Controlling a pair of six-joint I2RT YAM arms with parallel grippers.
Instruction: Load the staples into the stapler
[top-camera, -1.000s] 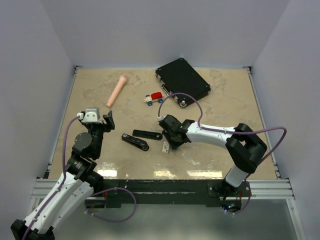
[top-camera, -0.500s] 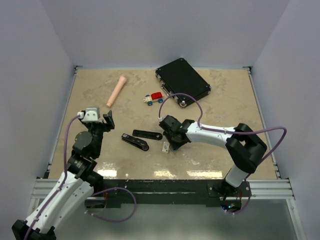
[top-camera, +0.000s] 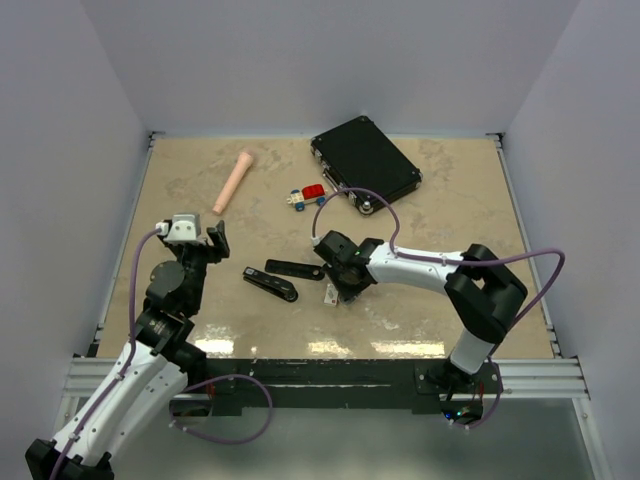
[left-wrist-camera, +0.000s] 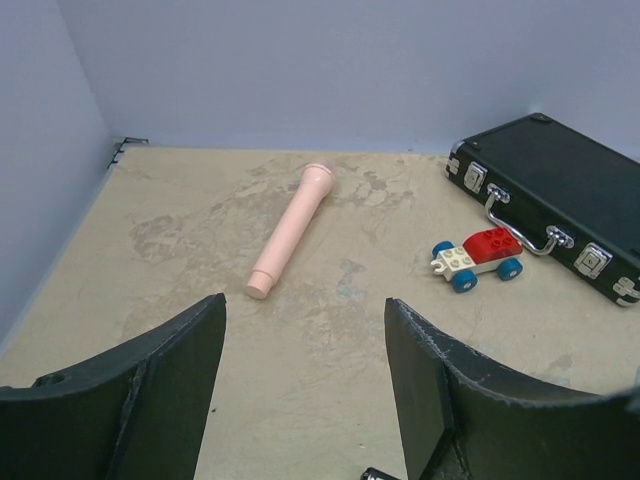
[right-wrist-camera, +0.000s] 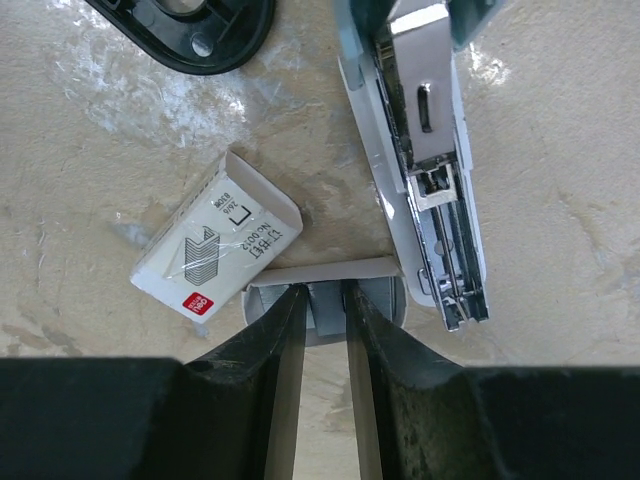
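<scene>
In the right wrist view a white and pale-blue stapler (right-wrist-camera: 430, 170) lies open, its metal magazine facing up. A tiny white cardboard box (right-wrist-camera: 215, 240) lies left of it. Below both, a white inner tray (right-wrist-camera: 320, 272) holds grey strips of staples (right-wrist-camera: 326, 312). My right gripper (right-wrist-camera: 325, 292) is narrowed onto one strip, a finger touching each side. In the top view my right gripper (top-camera: 337, 277) covers the stapler and tray, with the box (top-camera: 330, 294) just below it. My left gripper (top-camera: 212, 240) is open and empty over the left of the table (left-wrist-camera: 305, 380).
Two black elongated pieces (top-camera: 270, 283) (top-camera: 295, 269) lie left of the right gripper; one end shows in the right wrist view (right-wrist-camera: 190, 30). At the back are a pink cylinder (top-camera: 233, 181), a small toy car (top-camera: 308, 196) and a black case (top-camera: 365, 163).
My right gripper has shifted slightly left over the tray. The left arm has not moved.
</scene>
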